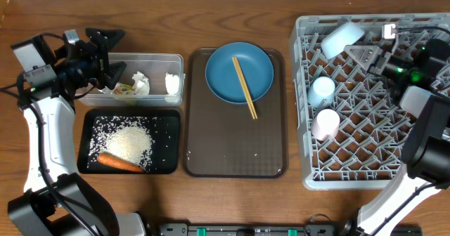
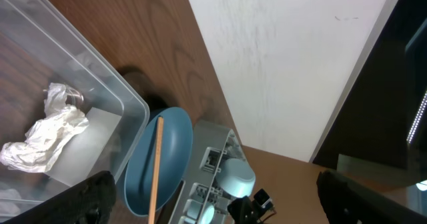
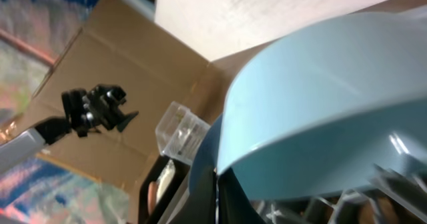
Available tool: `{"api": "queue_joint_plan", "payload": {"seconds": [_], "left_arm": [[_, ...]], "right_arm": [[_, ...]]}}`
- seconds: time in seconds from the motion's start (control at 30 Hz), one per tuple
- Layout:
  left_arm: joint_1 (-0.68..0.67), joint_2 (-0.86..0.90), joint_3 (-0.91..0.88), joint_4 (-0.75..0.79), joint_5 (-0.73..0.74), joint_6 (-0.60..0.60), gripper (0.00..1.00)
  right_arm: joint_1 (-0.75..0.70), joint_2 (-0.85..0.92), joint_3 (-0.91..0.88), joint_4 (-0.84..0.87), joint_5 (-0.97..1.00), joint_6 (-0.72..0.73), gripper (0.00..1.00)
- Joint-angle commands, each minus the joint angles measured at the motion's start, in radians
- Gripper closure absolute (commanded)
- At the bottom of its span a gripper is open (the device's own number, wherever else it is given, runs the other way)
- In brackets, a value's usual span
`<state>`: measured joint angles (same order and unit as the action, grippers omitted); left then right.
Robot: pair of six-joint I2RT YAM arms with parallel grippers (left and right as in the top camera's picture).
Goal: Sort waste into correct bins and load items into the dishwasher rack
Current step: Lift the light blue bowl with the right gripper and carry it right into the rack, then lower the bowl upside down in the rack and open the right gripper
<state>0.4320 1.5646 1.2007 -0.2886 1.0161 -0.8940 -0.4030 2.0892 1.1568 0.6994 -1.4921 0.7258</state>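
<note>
- Grey plastic dishwasher rack [image 1: 301, 123], biggest thing, fills R side of table
- brown tray [image 1: 235, 148] at centre, betw. rack & the two bins
- black tray [image 1: 165, 157] front-L, w/ rice [image 1: 130, 143] heaped in the middle
- clear tub [image 1: 151, 56] just behind black tray
- blue plate [image 1: 226, 71] on back half of brown tray
- L gripper [image 1: 111, 57] above tub's L end, jaws spread wide, nothing betw. them
- R gripper [image 1: 360, 53] over rack's back part, jaws closed on bowl's rim, holding it
- pale blue bowl [image 1: 342, 38] tilted in rack's back-L corner
- blue cup [image 1: 323, 90] & pink cup [image 1: 326, 122] in rack's L side, pink nearer the front
- chopsticks [image 1: 245, 88] across plate, front ends past rim over tray
- carrot [image 1: 119, 163] at black tray's front edge
- paper wads [image 1: 143, 83] & wrapper [image 1: 125, 88] inside tub
</note>
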Motion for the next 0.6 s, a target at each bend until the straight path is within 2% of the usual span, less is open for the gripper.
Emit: {"api": "queue_joint_plan", "payload": {"seconds": [0.0,0.37,0.43,0.57], "left_arm": [[0.003,0.001,-0.004,-0.002,0.012,0.002,0.02],[0.003,0.001,-0.004,-0.002,0.012,0.002,0.02],[0.003,0.001,-0.004,-0.002,0.012,0.002,0.02],[0.003,0.001,-0.004,-0.002,0.012,0.002,0.02]], "right_arm": [[-0.029,0.026,0.003,0.002,-0.009,0.038,0.99],[-0.050,0.026,0.002,-0.008,-0.066,0.121,0.97],[-0.054,0.026,0.000,-0.008,-0.066,0.154,0.88],[-0.069,0.026,-0.008,-0.009,-0.066,0.180,0.62]]}}
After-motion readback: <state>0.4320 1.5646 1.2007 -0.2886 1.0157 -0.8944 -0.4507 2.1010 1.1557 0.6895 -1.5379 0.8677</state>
